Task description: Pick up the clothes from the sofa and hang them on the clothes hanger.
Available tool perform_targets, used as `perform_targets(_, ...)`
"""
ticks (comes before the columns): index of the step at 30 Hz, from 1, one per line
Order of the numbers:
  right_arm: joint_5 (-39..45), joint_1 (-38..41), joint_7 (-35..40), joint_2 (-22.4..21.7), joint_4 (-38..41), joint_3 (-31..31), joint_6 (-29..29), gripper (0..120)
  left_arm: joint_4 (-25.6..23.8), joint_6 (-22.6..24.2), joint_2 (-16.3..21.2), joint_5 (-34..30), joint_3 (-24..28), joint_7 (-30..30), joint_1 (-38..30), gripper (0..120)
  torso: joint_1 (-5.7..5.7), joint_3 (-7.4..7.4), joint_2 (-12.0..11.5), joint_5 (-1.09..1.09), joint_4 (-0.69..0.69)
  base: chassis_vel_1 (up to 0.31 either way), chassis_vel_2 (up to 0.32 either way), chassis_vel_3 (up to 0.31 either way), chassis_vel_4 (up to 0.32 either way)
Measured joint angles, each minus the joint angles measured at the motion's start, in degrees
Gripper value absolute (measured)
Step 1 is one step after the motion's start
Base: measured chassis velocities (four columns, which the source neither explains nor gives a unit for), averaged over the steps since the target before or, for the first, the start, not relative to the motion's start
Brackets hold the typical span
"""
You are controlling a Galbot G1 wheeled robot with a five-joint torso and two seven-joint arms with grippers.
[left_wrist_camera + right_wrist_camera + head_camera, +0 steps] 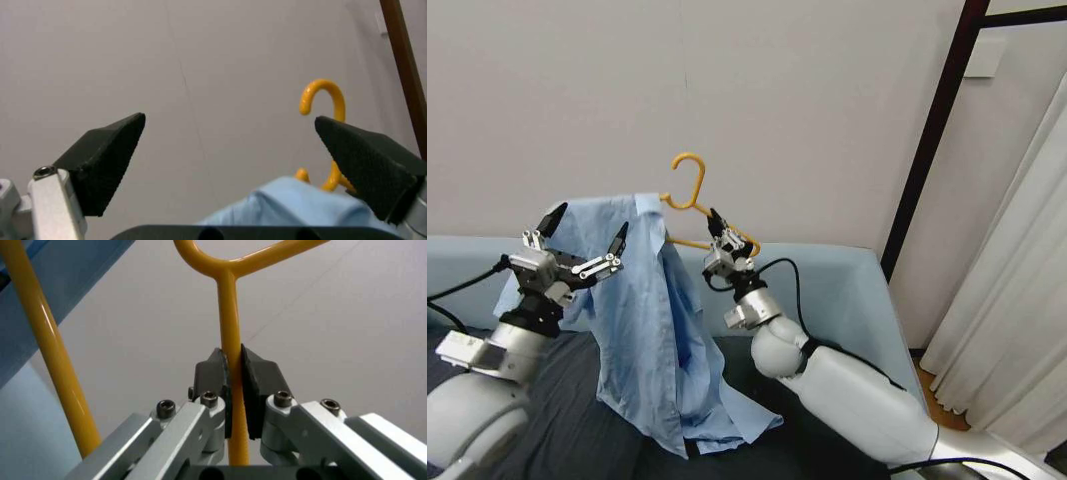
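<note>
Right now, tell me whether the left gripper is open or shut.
Open. The left gripper has its fingers spread wide apart at the blue shirt, clamping nothing between them.

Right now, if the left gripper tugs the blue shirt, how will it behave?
Probably floppy: the blue shirt hangs in loose folds from the hanger onto the sofa. It covers one hanger arm only, so a pull from the open left gripper might slide it off. The right gripper, shut on the hanger, should hold that steady.
</note>
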Motion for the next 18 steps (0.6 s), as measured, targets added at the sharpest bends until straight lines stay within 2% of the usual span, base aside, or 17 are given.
perform_targets(1,-2.98,-2.33,-0.08,0.80,-1.11,0.44,0.98,4,1.03,1.39,2.57,-3.00,0.21,1.53,0.02,100,0.00,0.00,0.00,-0.01,0.00,0.000,0.000,0.000,0.000)
perform_targets(4,-8.35,-5.28,-0.33,2.42,-4.16,2.72,3.98,4,2.49,4.32,6.27,-6.75,0.96,5.04,0.09,100,0.00,0.00,0.00,-0.01,0.01,0.000,0.000,0.000,0.000)
perform_targets(5,-8.35,-5.28,-0.33,2.42,-4.16,2.72,3.98,4,2.49,4.32,6.27,-6.75,0.96,5.04,0.09,100,0.00,0.00,0.00,-0.01,0.01,0.000,0.000,0.000,0.000)
perform_targets(7,-10.99,-6.67,-0.74,2.93,-5.66,4.74,5.98,4,4.21,4.96,8.39,-8.06,1.58,8.76,0.08,100,0.00,0.00,0.00,-0.01,0.00,0.000,0.000,0.000,0.000)
perform_targets(8,-11.64,-7.39,-0.87,2.96,-6.23,5.62,6.66,4,5.92,4.35,9.57,-8.71,1.82,12.44,0.04,100,0.00,0.00,0.00,-0.02,-0.01,0.000,0.000,0.000,0.000)
perform_targets(9,-11.64,-7.39,-0.87,2.96,-6.23,5.62,6.66,4,5.92,4.35,9.57,-8.71,1.82,12.44,0.04,100,0.00,0.00,0.00,-0.02,-0.01,0.000,0.000,0.000,0.000)
perform_targets(11,-11.81,-8.25,-0.87,2.74,-6.84,6.57,7.20,4,8.79,1.96,10.63,-10.86,1.89,19.82,-0.13,100,0.00,0.00,0.00,-0.01,-0.01,0.000,0.000,0.000,0.000)
perform_targets(13,-12.10,-8.84,-0.87,2.34,-7.40,7.63,8.06,4,12.97,-1.21,11.15,-13.78,1.66,32.53,-0.93,100,0.00,0.00,0.00,-0.02,-0.01,0.000,0.000,0.000,0.000)
perform_targets(14,-12.10,-8.84,-0.87,2.34,-7.40,7.63,8.06,4,12.97,-1.21,11.15,-13.78,1.66,32.53,-0.93,100,0.00,0.00,0.00,-0.02,-0.01,0.000,0.000,0.000,0.000)
perform_targets(18,-12.76,-9.77,-0.90,1.49,-6.45,8.48,8.68,4,21.54,-3.72,12.29,-15.20,1.23,49.35,-2.71,100,0.00,0.00,0.00,-0.01,-0.01,0.000,0.000,0.000,0.000)
